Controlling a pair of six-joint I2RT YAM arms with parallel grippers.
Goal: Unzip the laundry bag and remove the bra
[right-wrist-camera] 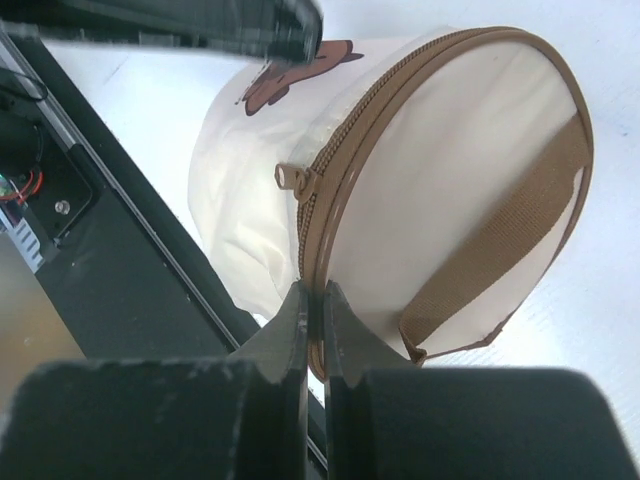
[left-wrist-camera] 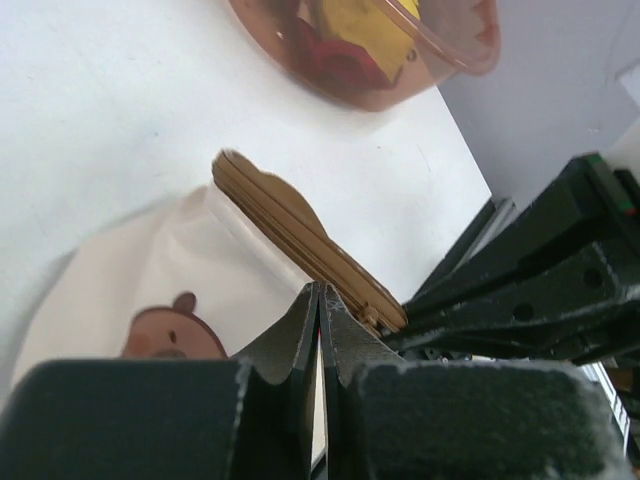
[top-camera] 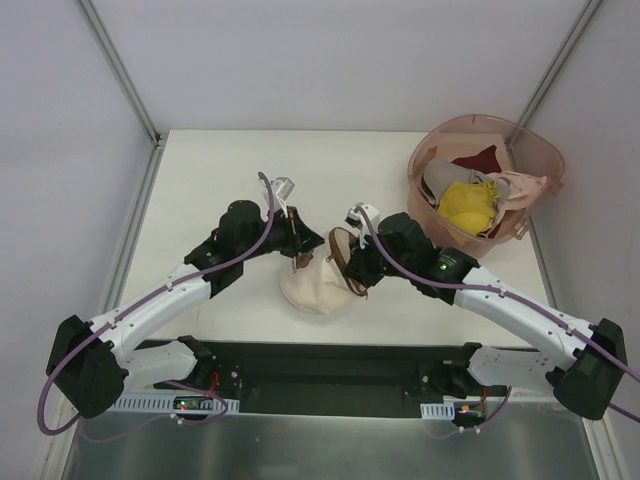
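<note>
The laundry bag (top-camera: pixel 312 288), a cream pouch with brown zipper trim, lies on its side on the table near the front edge. My right gripper (right-wrist-camera: pixel 313 292) is shut on the brown rim of its round base (right-wrist-camera: pixel 450 170), and the bag's right end is lifted. The zipper pull (right-wrist-camera: pixel 293 178) hangs free on the trim, and the zipper looks closed. At the bag's upper left, my left gripper (left-wrist-camera: pixel 320 292) is shut, its tips just short of the brown trim (left-wrist-camera: pixel 290 225); nothing shows between them. In the top view the left gripper (top-camera: pixel 302 260) and right gripper (top-camera: pixel 352 280) flank the bag. The bra is hidden.
A pink translucent basket (top-camera: pixel 530 150) stands at the back right and holds a yellow garment (top-camera: pixel 465 205), dark red cloth and other laundry. The black base rail (top-camera: pixel 320 365) runs just in front of the bag. White walls enclose the table.
</note>
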